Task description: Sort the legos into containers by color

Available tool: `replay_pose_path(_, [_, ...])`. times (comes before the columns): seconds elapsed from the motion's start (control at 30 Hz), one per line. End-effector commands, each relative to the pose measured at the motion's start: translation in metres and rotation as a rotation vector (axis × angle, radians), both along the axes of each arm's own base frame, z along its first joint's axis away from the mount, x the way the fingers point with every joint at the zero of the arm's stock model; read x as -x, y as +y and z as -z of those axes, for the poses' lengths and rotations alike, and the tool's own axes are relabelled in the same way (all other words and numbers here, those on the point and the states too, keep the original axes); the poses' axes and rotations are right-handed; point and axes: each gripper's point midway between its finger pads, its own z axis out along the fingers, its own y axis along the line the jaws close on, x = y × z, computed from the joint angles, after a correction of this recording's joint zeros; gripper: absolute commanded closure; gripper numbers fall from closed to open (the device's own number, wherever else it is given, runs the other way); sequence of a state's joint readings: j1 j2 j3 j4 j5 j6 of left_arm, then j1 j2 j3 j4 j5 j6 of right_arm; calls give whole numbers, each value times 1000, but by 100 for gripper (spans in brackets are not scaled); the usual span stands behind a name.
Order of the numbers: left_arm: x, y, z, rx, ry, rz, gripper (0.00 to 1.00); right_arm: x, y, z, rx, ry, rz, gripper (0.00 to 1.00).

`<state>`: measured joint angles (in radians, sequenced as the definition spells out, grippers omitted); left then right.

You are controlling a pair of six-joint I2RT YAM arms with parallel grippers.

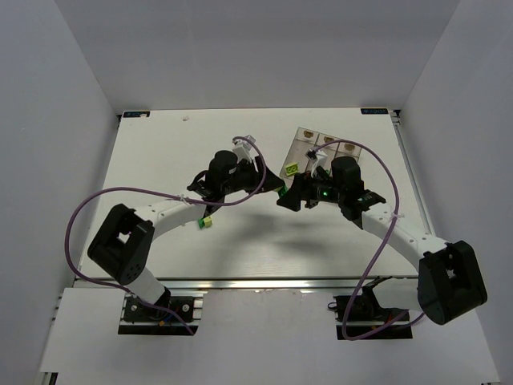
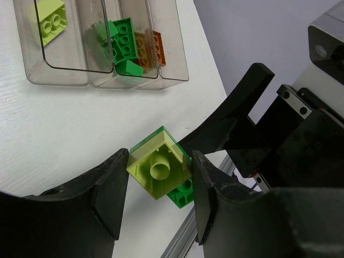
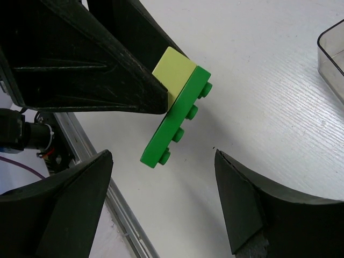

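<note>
My left gripper (image 2: 160,173) is shut on a yellow-green lego (image 2: 159,167) with a dark green plate (image 2: 184,192) stuck to its far side, held above the table. In the right wrist view the green plate (image 3: 177,126) and yellow-green lego (image 3: 173,67) hang from the left fingers (image 3: 80,64). My right gripper (image 3: 161,183) is open and empty, its jaws wide on either side just below the plate. The two grippers meet near the middle in the top view, left (image 1: 272,186) and right (image 1: 295,195). The containers (image 2: 32,75) hold a yellow-green lego (image 2: 51,21), green legos (image 2: 121,43) and an orange lego (image 2: 150,48).
A small yellow-green lego (image 1: 206,222) lies on the table by the left arm. The containers (image 1: 321,144) stand at the back, right of centre. The table's metal front rail (image 3: 97,166) runs well in front of the grippers. A container corner (image 3: 333,59) shows at the right.
</note>
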<state>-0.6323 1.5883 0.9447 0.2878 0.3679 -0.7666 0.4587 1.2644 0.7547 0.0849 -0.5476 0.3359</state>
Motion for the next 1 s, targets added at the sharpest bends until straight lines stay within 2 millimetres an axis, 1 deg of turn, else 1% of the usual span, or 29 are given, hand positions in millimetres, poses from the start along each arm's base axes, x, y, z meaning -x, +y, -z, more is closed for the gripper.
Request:
replay_pose_path(0.0, [4, -3, -17, 5, -47, 3, 100, -7, 4, -12, -16, -53, 1, 20])
replay_pose_path(0.2, [10, -8, -15, -9, -50, 14, 100, -9, 4, -8, -9, -44, 2, 24])
replay_pose_path(0.37, [10, -10, -14, -27, -61, 11, 100, -8, 5, -6, -8, -30, -6, 26])
replay_pose_path(0.53, [12, -12, -9, -48, -63, 15, 100, -8, 6, -4, -7, -25, -10, 32])
replay_pose_path(0.67, [11, -12, -11, -59, -76, 7, 100, -8, 6, -4, -7, -32, -14, 36])
replay_pose_path(0.97, [11, -11, -12, -65, -85, 1, 100, -5, 8, -4, -13, -32, -31, 50])
